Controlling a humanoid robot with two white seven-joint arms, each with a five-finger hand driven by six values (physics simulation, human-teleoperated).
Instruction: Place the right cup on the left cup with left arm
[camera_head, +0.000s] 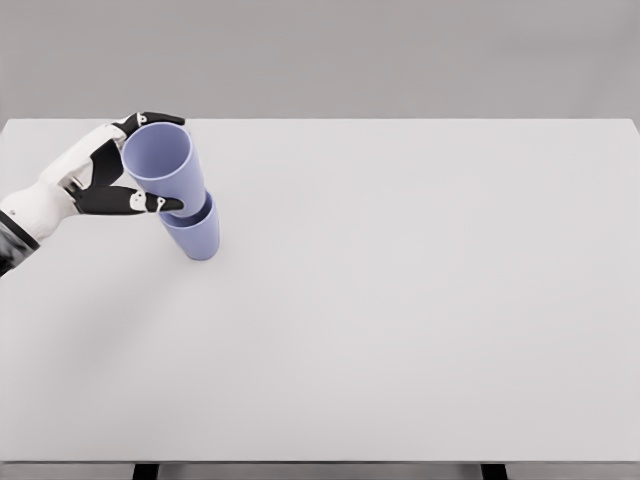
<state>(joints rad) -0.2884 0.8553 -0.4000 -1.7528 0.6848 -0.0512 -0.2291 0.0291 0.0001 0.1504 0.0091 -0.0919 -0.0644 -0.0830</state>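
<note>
Two lavender-blue cups are at the left of the white table (400, 300). The upper cup (165, 165) is held above the lower cup (196, 234), leaning a little to the upper left, its open mouth facing up. My left hand (140, 165) comes in from the left edge and is shut on the upper cup: a black-tipped finger curls over its far rim and the thumb presses across its near side just above the lower cup's rim. The lower cup rests upright on the tabletop. The right arm does not show.
The table's front edge runs along the bottom of the view, with two dark legs showing below it. A grey wall stands behind the far edge.
</note>
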